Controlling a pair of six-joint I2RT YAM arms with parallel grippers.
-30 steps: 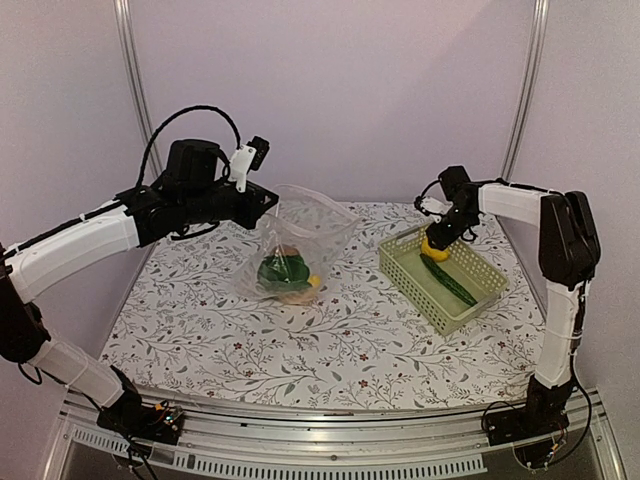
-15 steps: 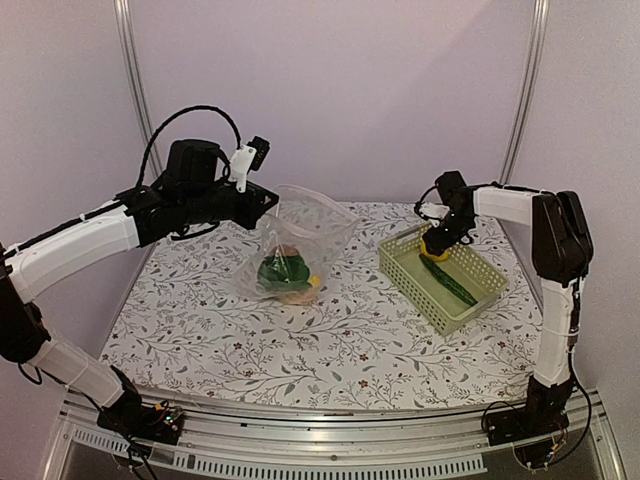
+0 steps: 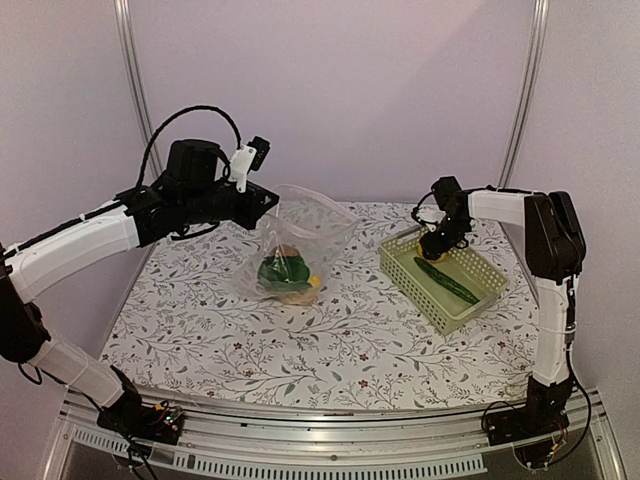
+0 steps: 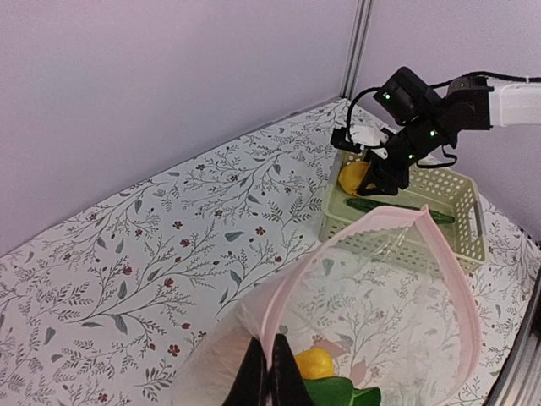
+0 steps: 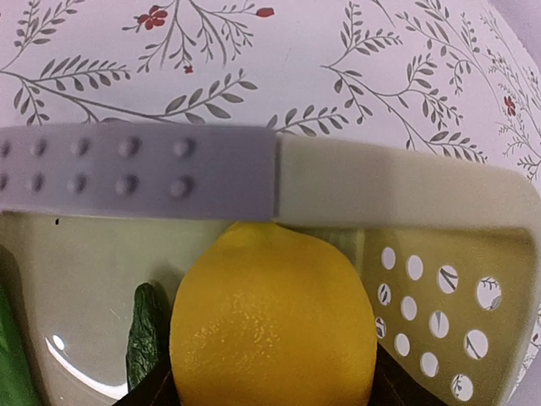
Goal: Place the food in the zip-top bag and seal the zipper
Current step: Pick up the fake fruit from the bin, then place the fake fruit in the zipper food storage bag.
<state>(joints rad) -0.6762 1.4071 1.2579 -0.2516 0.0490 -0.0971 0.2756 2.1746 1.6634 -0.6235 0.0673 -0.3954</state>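
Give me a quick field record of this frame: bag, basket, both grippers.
left gripper: shut on the zipper, holding the bag mouth open
zip-top bag: upright, contains a green pepper and a small yellow fruit
basket: contains cucumber and lemon
right gripper: down in the basket, fingers either side of the lemon; grip unclear
sealed: no

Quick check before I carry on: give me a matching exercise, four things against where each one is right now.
1 lemon at the basket corner
2 cucumber
3 green pepper
4 left gripper

A inside the zip-top bag
B stretched along the basket floor
C shut on the zipper
D between the jaws of the right gripper

Pairs: 1-D, 2-B, 3-A, 4-C
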